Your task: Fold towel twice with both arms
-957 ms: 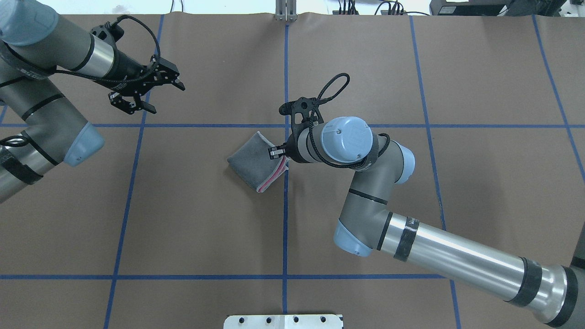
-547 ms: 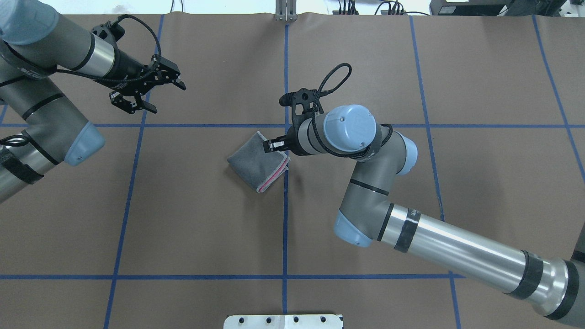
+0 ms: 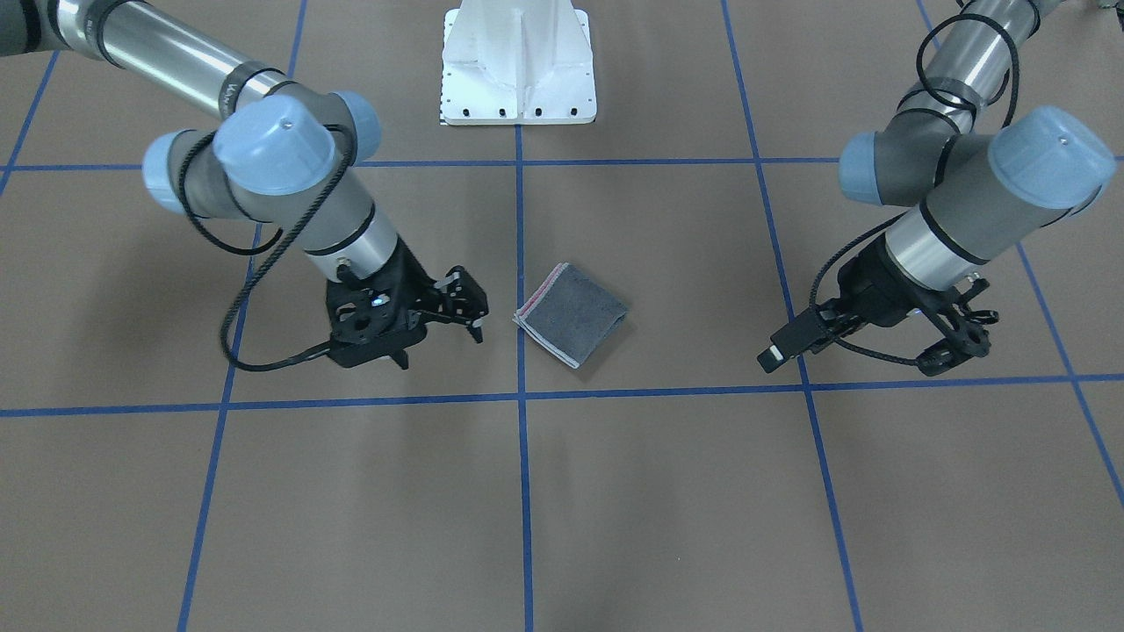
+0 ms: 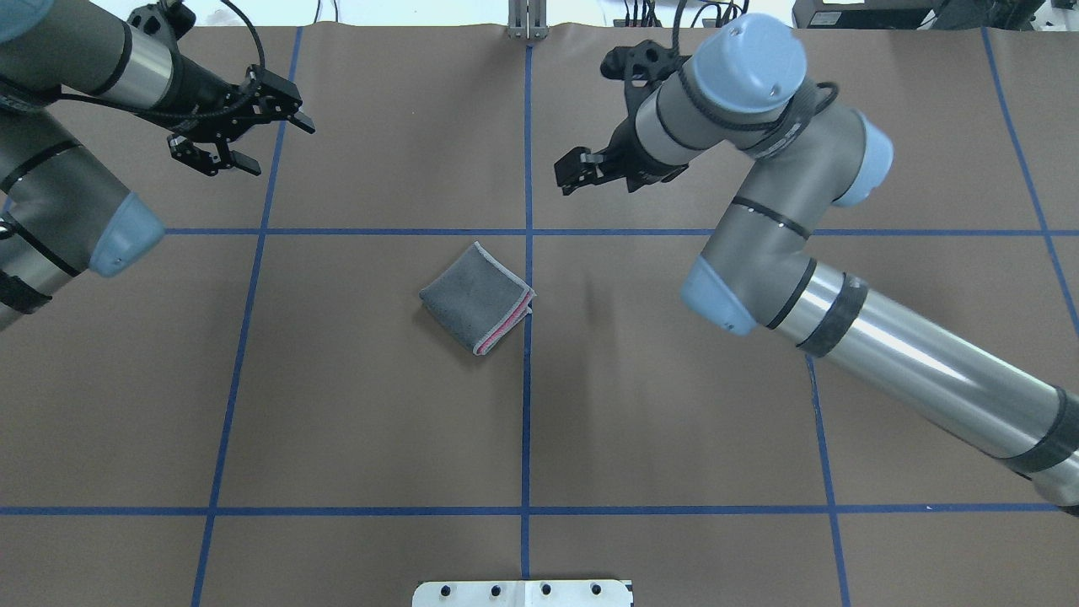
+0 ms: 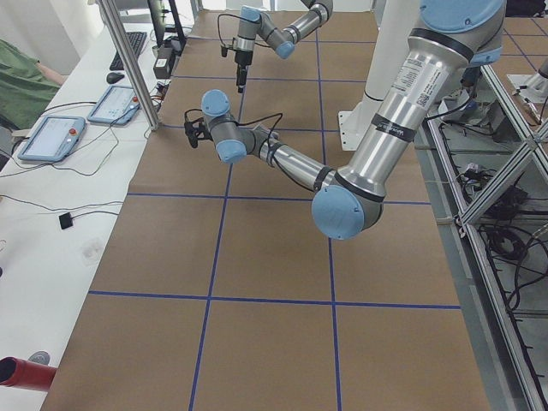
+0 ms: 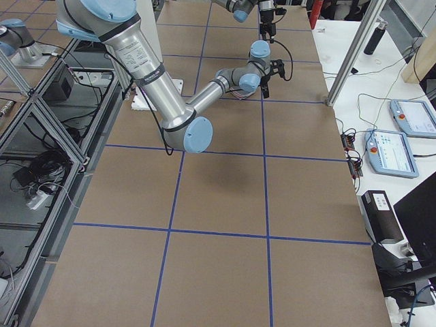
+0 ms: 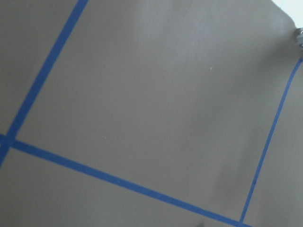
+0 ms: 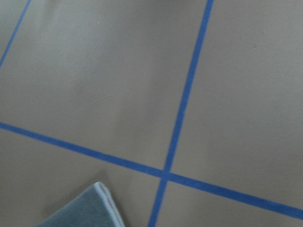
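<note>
The towel (image 4: 476, 297) lies folded into a small square near the table's middle, dark grey face up, with a pink strip showing along its right edge; it is also in the front view (image 3: 571, 313). One corner of the towel (image 8: 90, 208) shows in the right wrist view. My right gripper (image 4: 577, 173) hangs open and empty above the table, beyond the towel and to its right, and shows too in the front view (image 3: 443, 347). My left gripper (image 4: 274, 145) is open and empty far off at the back left, also seen from the front (image 3: 961, 342).
Blue tape lines (image 4: 527, 379) divide the brown paper table cover into squares. The white pedestal base (image 3: 518, 70) stands at the robot's side of the table. A metal post (image 4: 527, 21) sits at the far edge. Tablets (image 5: 51, 137) lie on the side benches.
My right gripper let go of the towel's right edge, lifted and drew back toward the far side. The towel now lies flat. My left arm pulled back a little to the far left.
</note>
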